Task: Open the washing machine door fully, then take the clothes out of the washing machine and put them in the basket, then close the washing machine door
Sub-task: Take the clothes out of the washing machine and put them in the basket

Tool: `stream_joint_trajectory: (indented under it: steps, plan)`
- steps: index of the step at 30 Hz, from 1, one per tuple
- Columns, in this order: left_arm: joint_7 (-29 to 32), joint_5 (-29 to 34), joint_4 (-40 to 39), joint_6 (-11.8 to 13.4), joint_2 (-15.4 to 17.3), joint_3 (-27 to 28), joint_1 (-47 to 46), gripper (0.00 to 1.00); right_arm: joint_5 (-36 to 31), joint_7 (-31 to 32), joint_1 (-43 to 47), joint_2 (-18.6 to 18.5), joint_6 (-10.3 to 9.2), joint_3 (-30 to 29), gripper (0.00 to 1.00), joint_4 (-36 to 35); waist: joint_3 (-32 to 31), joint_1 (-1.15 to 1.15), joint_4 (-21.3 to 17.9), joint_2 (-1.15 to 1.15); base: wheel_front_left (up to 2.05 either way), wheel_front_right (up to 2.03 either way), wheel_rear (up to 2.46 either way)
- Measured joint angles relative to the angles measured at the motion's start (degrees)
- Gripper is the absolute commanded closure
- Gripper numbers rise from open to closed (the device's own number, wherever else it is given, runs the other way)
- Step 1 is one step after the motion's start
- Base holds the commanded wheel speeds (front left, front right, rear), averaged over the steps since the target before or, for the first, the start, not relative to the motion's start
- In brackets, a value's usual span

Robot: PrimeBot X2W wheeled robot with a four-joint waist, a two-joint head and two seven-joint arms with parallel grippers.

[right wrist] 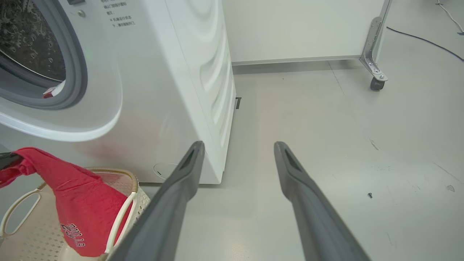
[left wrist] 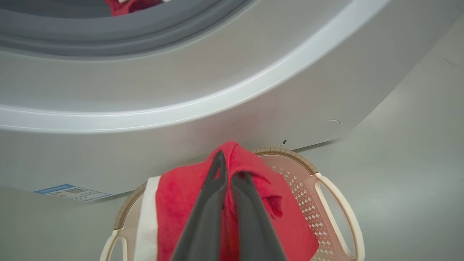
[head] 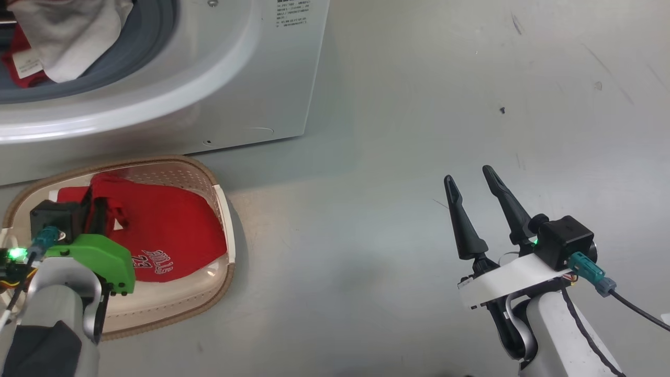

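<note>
Washing machine, one: big white front-loading washing machine [head: 235, 78] with a grey rubber gasket [head: 146, 42] round its opening and one blue label [left wrist: 72, 192] low on its front. It stands beyond the tips of both pairs of fingers. Basket, one: small cream perforated plastic basket [head: 222, 209] with a brown woven-look rim and two side handles. It sits on the pale grey floor [head: 419, 104] directly beneath the left fingers, close against the machine's front. Clothes: one soft red garment [head: 167, 230] with white lettering. There is also red cloth [head: 21, 68] and pale grey-white cloth [head: 73, 36] in the drum opening, above and beyond the left fingers; whether those two are one garment or two cannot be told. Grippers, two. Left gripper [left wrist: 230, 170]: long dark fingers pressed together, pinching a fold of the red garment between their tips. The cloth drapes from the tips down both sides of the fingers into the basket, its lettered end lowest. Right gripper [head: 469, 178]: fingers spread wide with nothing between them, over bare floor. The basket and the garment are well off to the left of these fingers, and the machine's corner lies ahead and to their left.
</note>
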Motion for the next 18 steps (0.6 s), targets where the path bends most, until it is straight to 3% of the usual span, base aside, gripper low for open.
stream_joint_trajectory:
  steps: [18]
  plan:
    - [1.7,0.3,11.4,0.1,1.3,0.4,-3.8,1.0,0.0,0.0,-2.8,0.0,-0.36,0.0,0.0,-0.9,6.5,0.01,-2.4,0.0,0.0,0.0,0.0]
